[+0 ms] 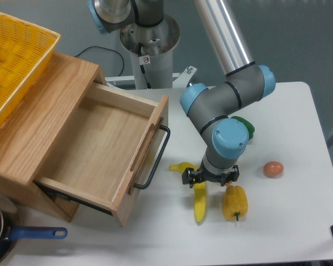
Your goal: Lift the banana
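At the middle of the white table (288, 111), the gripper (209, 178) hangs low over the upper part of the banana (199, 202). Its two dark fingers (187, 178) point down, one on each side, and they are spread wide open, not pressing on the fruit. I cannot tell how high they are over the banana, or if they touch it.

One banana lies on the table, long and curved, with its lower end toward the front edge; its middle is hidden under the gripper. Its other end shows just left of the gripper. One yellow pepper (235, 202) stands just beside the banana on the right. One brown egg (273, 169) lies further right, well apart. One green thing (245, 126) is mostly hidden behind the arm.

One wooden drawer (94, 149) is pulled open at the left, with a black handle (155, 160). One yellow basket (16, 61) on top of the box is cut off by the frame. One pan with a blue handle (36, 233) is cut off at the lower left corner.
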`<action>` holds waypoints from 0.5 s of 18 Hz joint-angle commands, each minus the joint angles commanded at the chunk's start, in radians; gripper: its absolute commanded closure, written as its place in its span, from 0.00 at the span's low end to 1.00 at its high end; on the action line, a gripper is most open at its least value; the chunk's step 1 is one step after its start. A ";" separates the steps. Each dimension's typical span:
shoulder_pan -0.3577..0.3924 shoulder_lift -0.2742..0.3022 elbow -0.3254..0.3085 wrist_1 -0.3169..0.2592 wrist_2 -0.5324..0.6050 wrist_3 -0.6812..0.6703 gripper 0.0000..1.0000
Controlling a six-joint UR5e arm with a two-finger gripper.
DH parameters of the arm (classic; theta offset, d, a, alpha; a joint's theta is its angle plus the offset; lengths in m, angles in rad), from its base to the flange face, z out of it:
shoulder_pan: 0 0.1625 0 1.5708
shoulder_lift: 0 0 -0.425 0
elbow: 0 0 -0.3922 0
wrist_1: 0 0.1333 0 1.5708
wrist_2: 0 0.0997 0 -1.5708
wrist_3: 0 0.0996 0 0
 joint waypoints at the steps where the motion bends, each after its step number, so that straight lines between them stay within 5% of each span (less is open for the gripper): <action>1: -0.002 -0.002 0.000 0.000 0.000 0.000 0.00; 9: -0.003 -0.006 0.000 0.000 0.000 -0.003 0.00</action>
